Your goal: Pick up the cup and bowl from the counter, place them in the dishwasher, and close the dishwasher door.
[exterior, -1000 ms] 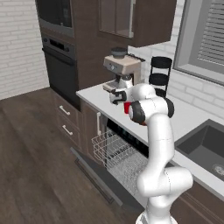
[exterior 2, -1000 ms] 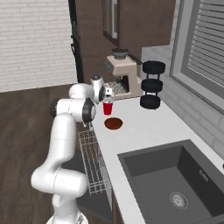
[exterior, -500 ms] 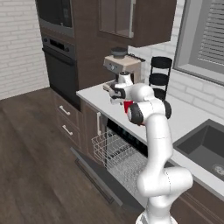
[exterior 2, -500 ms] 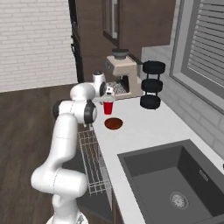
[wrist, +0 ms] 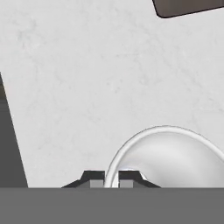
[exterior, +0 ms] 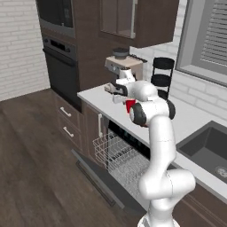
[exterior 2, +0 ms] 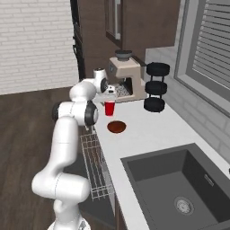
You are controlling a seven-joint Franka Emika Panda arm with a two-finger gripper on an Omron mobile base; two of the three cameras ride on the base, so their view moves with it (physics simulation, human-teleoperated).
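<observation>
Gripper (wrist: 111, 180): jaws, spread a second ago, now pinch the cup (exterior 2: 109, 108) rim. Cup is beside the bowl (exterior 2: 117, 127). Grasp looks made; lift has begun.

In the left base view the arm's elbow covers part of the cup (exterior: 129, 105), leaving much of its red in view, and hides the bowl entirely. The hand view cuts the cup's white rim (wrist: 166, 151) off at its right and bottom edges, its red outside unseen. The dishwasher (exterior 2: 96, 168) interior is largely hidden behind the counter (exterior 2: 148, 134) edge in the right base view.
</observation>
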